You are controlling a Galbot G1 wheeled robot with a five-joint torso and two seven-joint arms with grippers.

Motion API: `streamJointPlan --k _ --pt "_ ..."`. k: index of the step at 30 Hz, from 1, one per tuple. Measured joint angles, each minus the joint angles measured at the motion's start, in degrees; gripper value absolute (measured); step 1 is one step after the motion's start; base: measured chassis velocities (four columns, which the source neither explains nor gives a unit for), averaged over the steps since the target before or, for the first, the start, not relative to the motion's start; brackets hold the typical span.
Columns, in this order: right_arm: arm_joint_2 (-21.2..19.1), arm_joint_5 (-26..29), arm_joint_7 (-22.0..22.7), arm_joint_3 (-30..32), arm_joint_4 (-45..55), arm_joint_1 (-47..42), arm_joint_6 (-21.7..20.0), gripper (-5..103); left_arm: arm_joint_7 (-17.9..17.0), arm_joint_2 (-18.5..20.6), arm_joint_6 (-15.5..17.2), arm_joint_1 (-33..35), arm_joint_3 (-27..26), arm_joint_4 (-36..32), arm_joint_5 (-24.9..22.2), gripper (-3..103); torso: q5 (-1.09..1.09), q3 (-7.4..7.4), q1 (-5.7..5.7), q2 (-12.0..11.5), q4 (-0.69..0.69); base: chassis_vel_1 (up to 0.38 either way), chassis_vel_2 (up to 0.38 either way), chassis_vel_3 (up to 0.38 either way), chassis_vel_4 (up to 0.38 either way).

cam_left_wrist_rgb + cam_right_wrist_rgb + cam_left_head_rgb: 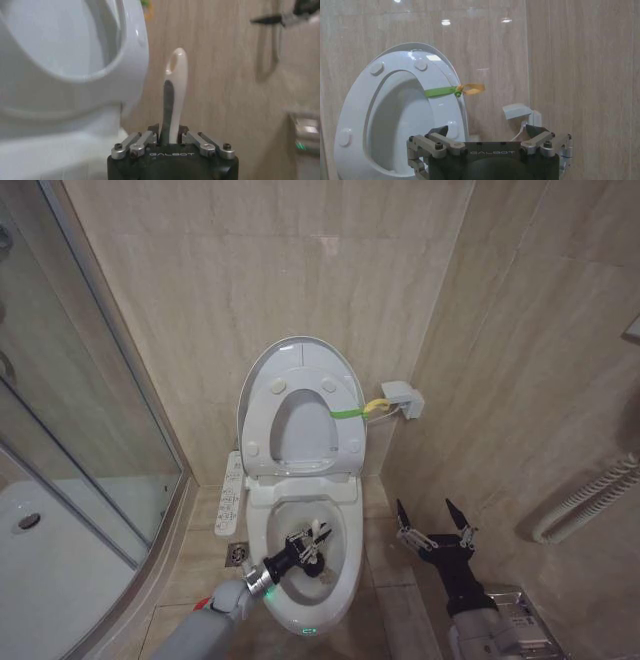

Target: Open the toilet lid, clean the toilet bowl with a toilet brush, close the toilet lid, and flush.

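Head view: brush in the bowl, lid up.

The left gripper (pixel 305 548), low in the frame's centre, has its fingers clamped on the brush (pixel 173 97) handle and reaches into the bowl (pixel 345 565). The right gripper (pixel 436 525) hangs at lower right, fingers apart and holding nothing. The lid (pixel 300 360) and seat (pixel 262 420) stand raised against the wall at centre. Opening looks done and scrubbing is in hand; closing the lid and flushing remain.
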Motion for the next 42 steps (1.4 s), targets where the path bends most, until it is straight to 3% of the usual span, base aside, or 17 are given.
streamJointPlan --k 10,17,26,37,42 --pt "0.0 0.0 0.0 0.0 0.0 0.0 0.0 100 -2.7 0.6 2.8 3.1 -2.9 -10.2 -2.3 22 0.03 -0.01 0.00 0.0 0.02 0.000 0.000 0.000 0.000" --pt "0.0 0.0 0.0 0.0 0.0 0.0 0.0 100 -4.1 -1.1 3.6 4.1 -3.5 -9.2 -2.2 22 0.03 0.00 0.00 0.0 0.02 0.000 0.000 0.000 0.000" --pt "0.0 0.0 0.0 0.0 0.0 0.0 0.0 100 -4.0 -3.7 2.9 4.2 -4.3 -4.2 1.7 22 0.03 0.00 0.00 0.0 0.02 0.000 0.000 0.000 0.000" --pt "0.0 0.0 0.0 0.0 0.0 0.0 0.0 100 -5.4 -3.7 3.7 4.2 -2.0 -7.1 1.8 22 0.03 -0.01 0.00 0.0 0.02 0.000 0.000 0.000 0.000" --pt "0.0 0.0 0.0 0.0 0.0 0.0 0.0 100 -5.5 -5.2 3.7 2.2 -0.7 -1.6 1.7 22 0.02 -0.01 0.00 0.0 0.01 0.000 0.000 0.000 0.000"
